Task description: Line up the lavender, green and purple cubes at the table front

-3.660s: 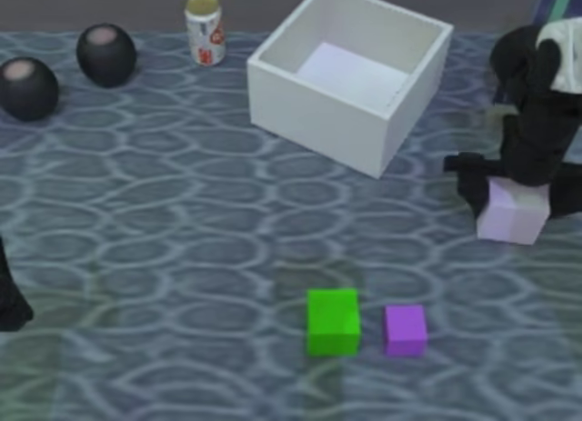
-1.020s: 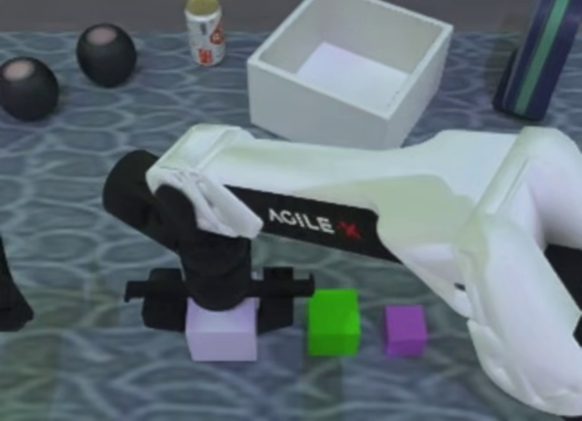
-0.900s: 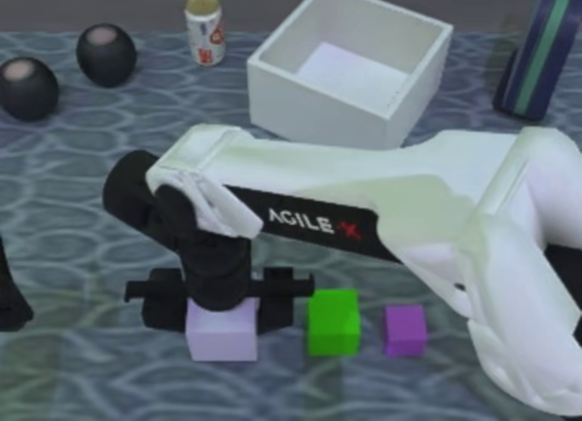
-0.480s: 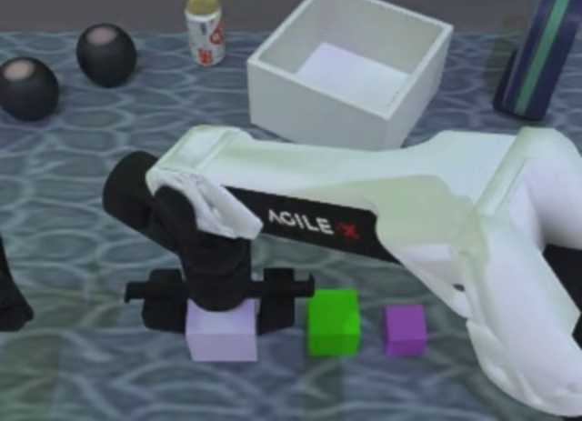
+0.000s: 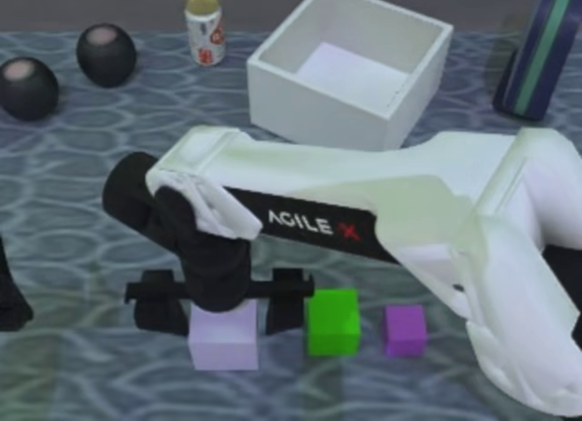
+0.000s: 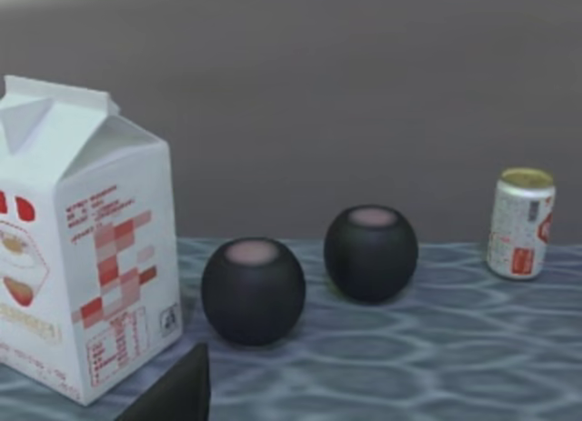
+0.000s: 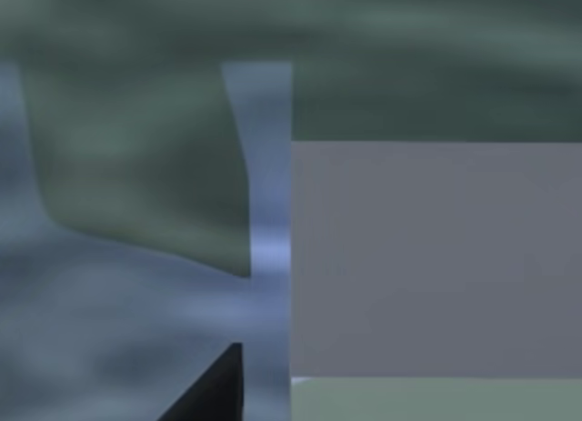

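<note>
The lavender cube (image 5: 224, 341) rests on the table (image 5: 82, 212) near its front, left of the green cube (image 5: 334, 323) and the small purple cube (image 5: 405, 330), all three in one row. My right gripper (image 5: 221, 305) hovers just above the lavender cube, open, its black fingers (image 5: 156, 303) spread clear of both cube sides. The right wrist view shows a flat face of that cube (image 7: 436, 257) close up and one dark fingertip (image 7: 216, 389). My left gripper (image 5: 7, 298) sits parked at the table's left edge, open and holding nothing.
A big white square box (image 5: 273, 71) stands at the back centre, a can (image 5: 205, 28) and two black spheres (image 5: 106, 53) (image 5: 27, 87) at the back left. A dark striped bottle (image 5: 536, 53) stands back right. A milk carton (image 6: 82, 248) appears in the left wrist view.
The right gripper carried the lavender cube from the right side to the front row, left of the green cube. In the last half second its fingers spread away from the cube.
</note>
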You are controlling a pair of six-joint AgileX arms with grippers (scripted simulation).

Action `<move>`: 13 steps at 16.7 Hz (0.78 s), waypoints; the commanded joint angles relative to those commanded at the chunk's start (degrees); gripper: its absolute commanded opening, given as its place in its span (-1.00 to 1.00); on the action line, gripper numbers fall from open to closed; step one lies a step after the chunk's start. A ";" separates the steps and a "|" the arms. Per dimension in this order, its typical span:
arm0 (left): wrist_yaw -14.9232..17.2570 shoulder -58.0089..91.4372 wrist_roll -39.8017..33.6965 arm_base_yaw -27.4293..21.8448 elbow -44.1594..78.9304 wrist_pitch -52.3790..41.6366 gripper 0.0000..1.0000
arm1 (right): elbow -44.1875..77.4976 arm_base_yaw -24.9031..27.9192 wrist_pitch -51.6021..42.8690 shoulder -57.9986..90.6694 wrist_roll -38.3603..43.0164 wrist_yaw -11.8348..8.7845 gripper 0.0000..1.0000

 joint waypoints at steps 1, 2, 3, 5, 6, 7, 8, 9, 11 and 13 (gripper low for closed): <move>0.00 0.00 0.00 0.00 0.00 0.00 1.00 | 0.00 0.00 0.00 0.00 0.00 0.00 1.00; 0.00 0.00 0.00 0.00 0.00 0.00 1.00 | 0.00 0.00 0.00 0.00 0.00 0.00 1.00; 0.00 0.00 0.00 0.00 0.00 0.00 1.00 | 0.00 0.00 0.00 0.00 0.00 0.00 1.00; 0.00 0.00 0.00 0.00 0.00 0.00 1.00 | 0.00 0.00 0.00 0.00 0.00 0.00 1.00; 0.00 0.00 0.00 0.00 0.00 0.00 1.00 | 0.00 0.00 0.00 0.00 0.00 0.00 1.00; 0.00 0.00 0.00 0.00 0.00 0.00 1.00 | 0.01 -0.12 -0.01 -0.02 0.00 0.00 1.00; 0.00 0.00 0.00 0.00 0.00 0.00 1.00 | 0.20 -0.08 -0.20 0.01 0.03 0.00 1.00; 0.00 0.00 0.00 0.00 0.00 0.00 1.00 | 0.98 -0.07 -0.99 -0.01 0.15 0.02 1.00; 0.00 0.00 0.00 0.00 0.00 0.00 1.00 | 4.09 -0.16 -4.37 -0.44 0.42 0.02 1.00; 0.00 0.00 0.00 0.00 0.00 0.00 1.00 | 7.90 0.09 -9.55 -1.02 0.33 -0.04 1.00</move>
